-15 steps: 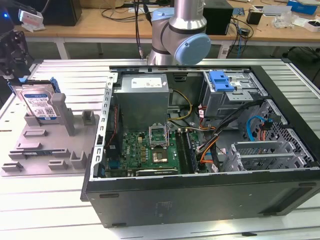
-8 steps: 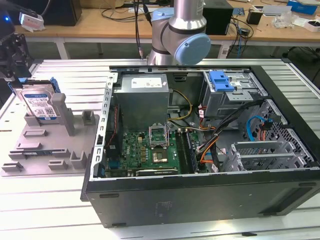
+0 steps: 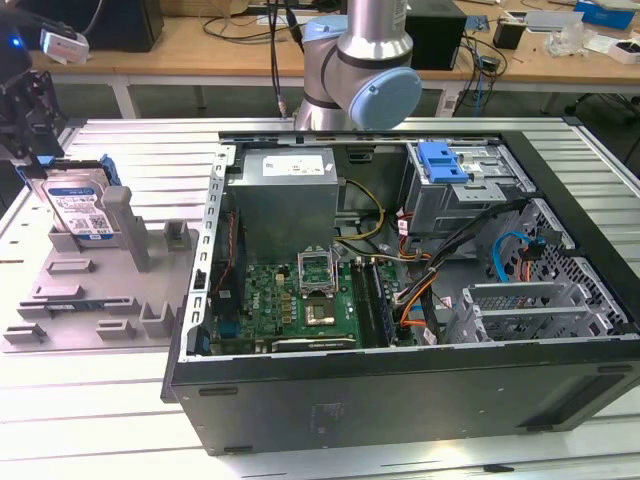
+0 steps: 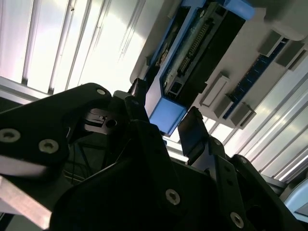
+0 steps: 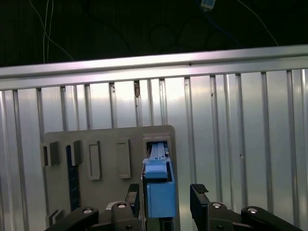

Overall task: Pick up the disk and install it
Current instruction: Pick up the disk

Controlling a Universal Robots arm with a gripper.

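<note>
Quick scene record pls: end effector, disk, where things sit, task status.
end effector: open, one finger on either side of the disk's blue carrier end, gap visible beside one finger in the first wrist view
disk: standing on edge in a slot of the grey holder tray, at the exterior view's left
grey holder tray: flat on the slatted metal table, beside the PC case
PC case: side open, motherboard exposed
task status: disk not gripped, not installed

Silver tubular arm, grey joint with pale-blue round cap at 4 o'clock, black angular end effector dotted with silver screws.
</note>
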